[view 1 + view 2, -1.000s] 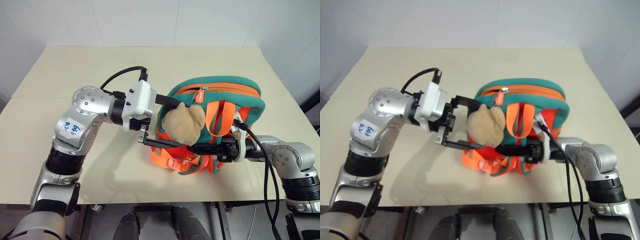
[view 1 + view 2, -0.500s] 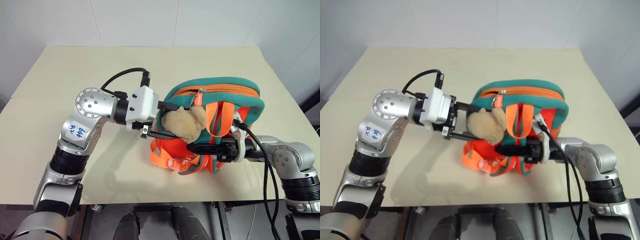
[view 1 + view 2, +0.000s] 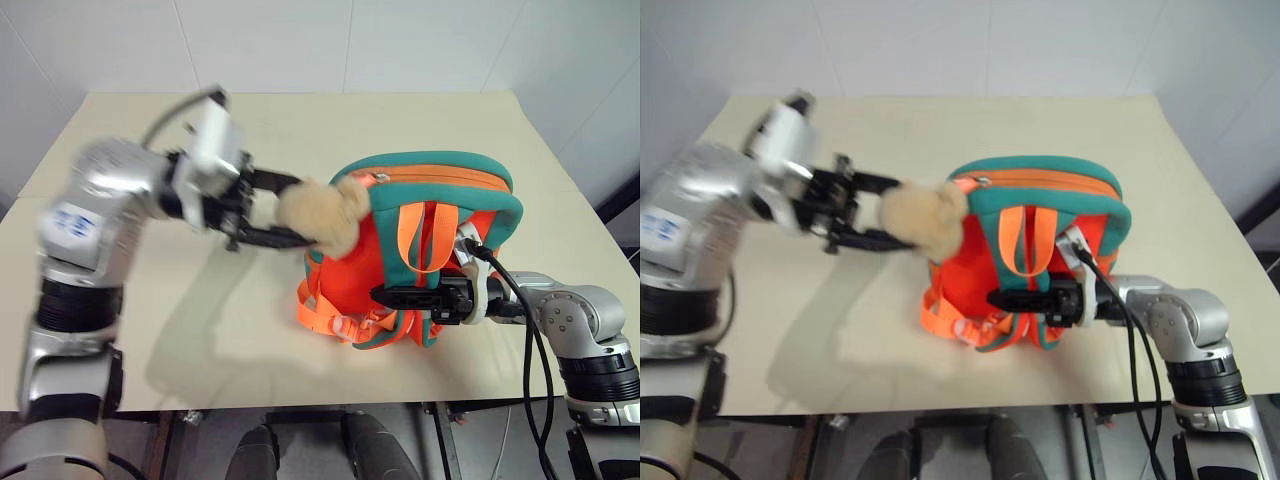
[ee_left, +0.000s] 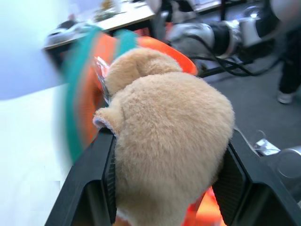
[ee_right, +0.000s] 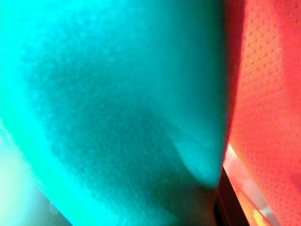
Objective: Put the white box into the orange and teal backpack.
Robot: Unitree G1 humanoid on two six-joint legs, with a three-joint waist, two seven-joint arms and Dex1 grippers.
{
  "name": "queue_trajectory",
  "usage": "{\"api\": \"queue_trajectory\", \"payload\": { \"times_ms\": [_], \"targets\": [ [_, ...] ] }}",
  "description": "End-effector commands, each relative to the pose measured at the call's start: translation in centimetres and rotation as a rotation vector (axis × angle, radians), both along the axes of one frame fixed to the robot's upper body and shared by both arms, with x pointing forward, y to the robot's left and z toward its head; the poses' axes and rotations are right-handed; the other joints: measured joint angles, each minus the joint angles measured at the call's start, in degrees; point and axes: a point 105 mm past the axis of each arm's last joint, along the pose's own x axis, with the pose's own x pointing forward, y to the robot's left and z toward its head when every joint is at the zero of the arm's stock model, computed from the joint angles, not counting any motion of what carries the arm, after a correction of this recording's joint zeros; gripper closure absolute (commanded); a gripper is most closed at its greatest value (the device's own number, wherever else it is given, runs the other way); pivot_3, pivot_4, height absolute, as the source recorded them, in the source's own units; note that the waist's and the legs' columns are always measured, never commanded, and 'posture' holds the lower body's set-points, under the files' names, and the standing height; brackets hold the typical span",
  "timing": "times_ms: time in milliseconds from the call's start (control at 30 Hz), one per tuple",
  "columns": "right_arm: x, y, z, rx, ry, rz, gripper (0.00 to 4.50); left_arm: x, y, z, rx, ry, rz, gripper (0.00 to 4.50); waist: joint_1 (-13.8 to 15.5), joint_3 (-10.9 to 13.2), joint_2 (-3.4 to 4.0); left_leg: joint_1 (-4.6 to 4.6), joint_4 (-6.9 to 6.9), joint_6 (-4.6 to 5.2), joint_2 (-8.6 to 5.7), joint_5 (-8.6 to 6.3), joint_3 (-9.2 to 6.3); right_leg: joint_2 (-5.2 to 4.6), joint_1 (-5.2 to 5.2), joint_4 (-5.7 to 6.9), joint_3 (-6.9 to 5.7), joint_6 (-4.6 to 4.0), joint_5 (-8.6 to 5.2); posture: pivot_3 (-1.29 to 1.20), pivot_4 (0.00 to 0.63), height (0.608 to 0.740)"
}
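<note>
The orange and teal backpack (image 3: 440,182) stands on the table's right half, straps facing me. Its beige plush toy (image 3: 318,215) is stretched out to the left of the bag, off the front panel. My left gripper (image 3: 292,210) is shut on the plush toy, which bulges between the two black fingers (image 4: 89,183) in the left wrist view. Low at the bag's front, my right gripper (image 3: 380,296) points left and is shut on a teal strap (image 5: 108,94) of the backpack. The white box is out of view.
The beige table (image 3: 300,120) stretches back and left of the bag, with white walls behind it. Its front edge runs just below the bag. A black cable (image 3: 530,350) loops along my right forearm.
My left gripper has closed on the plush toy and swung it left and upward, away from the backpack's front. The right gripper has kept its place on the strap.
</note>
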Motion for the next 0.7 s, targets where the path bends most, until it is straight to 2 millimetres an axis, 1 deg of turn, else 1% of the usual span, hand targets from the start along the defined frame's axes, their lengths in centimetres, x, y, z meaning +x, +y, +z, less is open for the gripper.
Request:
{"api": "queue_trajectory", "payload": {
  "times_ms": [33,100,133,200,267,333,367,467,567,700],
  "targets": [
    [-0.3,0.1,0.4,0.009,-0.023,0.009,4.43,0.3,1.7,0.8,-0.002,0.03,0.047,2.29,0.1,0.0,0.0,0.0,-0.04,0.0,0.0,0.0,0.0,-0.01,0.0,-0.02,0.0,0.0,-0.01,0.0,0.15,0.74],
    [-0.3,0.2,0.4,0.009,-0.022,0.009,4.43,1.0,2.6,0.7,0.0,0.047,0.087,2.29,0.2,0.0,0.0,-0.02,-0.05,0.0,0.0,0.0,-0.02,-0.02,-0.01,-0.01,-0.03,-0.01,-0.02,0.0,0.15,0.74],
    [-0.3,0.1,0.4,0.009,-0.022,0.008,4.43,1.7,3.2,0.4,-0.003,0.053,0.124,2.29,0.2,0.0,0.0,-0.03,-0.04,0.0,0.0,0.0,-0.02,-0.02,-0.02,-0.01,-0.04,-0.02,-0.02,0.0,0.15,0.74],
    [-0.3,0.1,0.4,0.009,-0.021,0.007,4.43,2.8,4.1,-0.7,0.0,0.079,0.176,2.29,0.1,0.0,0.01,-0.02,-0.06,0.0,0.0,0.0,-0.01,-0.02,-0.03,-0.01,-0.02,-0.02,-0.02,0.0,0.15,0.74],
    [-0.3,0.1,0.4,0.009,-0.022,0.004,4.43,3.9,4.8,-2.7,0.005,0.141,0.214,2.29,0.1,0.0,0.01,0.01,-0.07,0.0,0.02,0.0,0.0,-0.01,-0.04,0.02,-0.02,-0.04,-0.03,0.0,0.15,0.74],
    [-0.4,0.1,0.5,0.009,-0.022,0.002,4.43,4.3,5.2,-4.0,0.014,0.177,0.231,2.29,0.1,0.0,0.01,0.03,-0.07,0.0,0.02,0.0,0.01,-0.01,-0.04,0.06,-0.02,-0.06,-0.04,0.0,0.15,0.74],
    [-0.4,0.1,0.5,0.01,-0.022,0.001,4.43,4.6,5.3,-5.1,0.016,0.212,0.238,2.29,0.2,0.0,0.01,0.02,-0.06,0.0,0.03,0.0,0.0,0.0,-0.05,0.07,-0.03,-0.06,-0.04,0.0,0.15,0.74],
    [-0.6,0.0,0.5,0.01,-0.019,-0.005,4.43,5.6,5.3,-8.5,-0.005,0.336,0.262,2.29,0.3,0.0,0.01,-0.01,-0.04,-0.01,0.02,0.0,-0.01,-0.04,-0.05,0.05,-0.04,-0.06,-0.04,0.0,0.15,0.74],
    [-0.7,0.0,0.5,0.011,-0.016,-0.008,4.43,6.3,4.8,-10.5,-0.021,0.392,0.269,2.29,0.4,0.0,0.0,-0.02,-0.03,-0.01,0.0,0.0,-0.01,-0.05,-0.04,0.05,-0.04,-0.06,-0.04,0.0,0.15,0.74],
    [-0.8,0.1,0.5,0.014,-0.013,-0.013,4.43,7.4,3.3,-13.7,-0.018,0.433,0.279,2.29,0.5,0.0,0.0,-0.01,-0.02,-0.01,0.0,0.0,-0.01,-0.06,-0.04,0.07,-0.04,-0.06,-0.04,0.0,0.15,0.74]
  ]
}}
